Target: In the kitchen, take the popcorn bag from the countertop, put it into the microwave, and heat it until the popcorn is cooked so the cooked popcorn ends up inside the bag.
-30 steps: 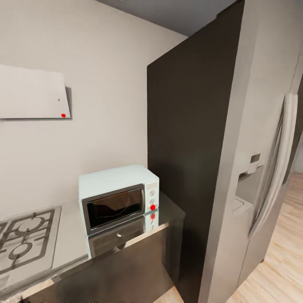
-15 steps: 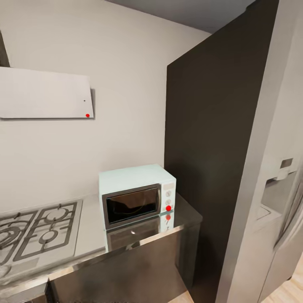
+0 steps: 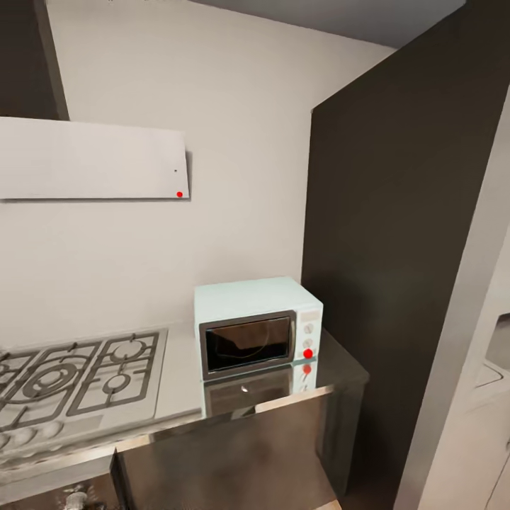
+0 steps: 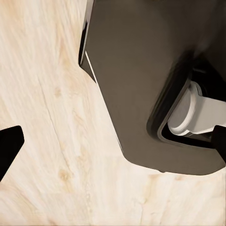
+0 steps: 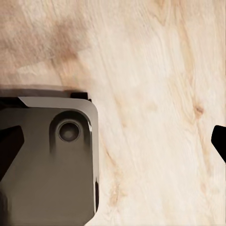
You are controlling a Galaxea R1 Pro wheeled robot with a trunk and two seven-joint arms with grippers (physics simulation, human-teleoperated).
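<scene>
The microwave [image 3: 258, 329] stands on the tabletop [image 3: 177, 379] at about 6 o'clock from the middle of the head view, its dark glass door shut and facing the camera. Two round knobs and a red light [image 3: 308, 353] sit on its pale panel, and the glossy surface mirrors its front. At 9 o'clock from it, just beside, lies the steel hob [image 3: 71, 375]. Above the hob, toward 10 o'clock, hangs the flat white hood [image 3: 92, 159] with a small red dot at its lower corner. At 3 o'clock from the microwave rises a tall dark panel [image 3: 382, 248], close to its side.

In the left wrist view the left gripper [image 4: 113, 146] shows two dark fingertips far apart, so the jaws are spread over the wooden floor [image 4: 47, 117] and the robot's dark base [image 4: 141, 70]. In the right wrist view the right gripper [image 5: 113, 141] likewise has its jaws spread, above floor and base.
</scene>
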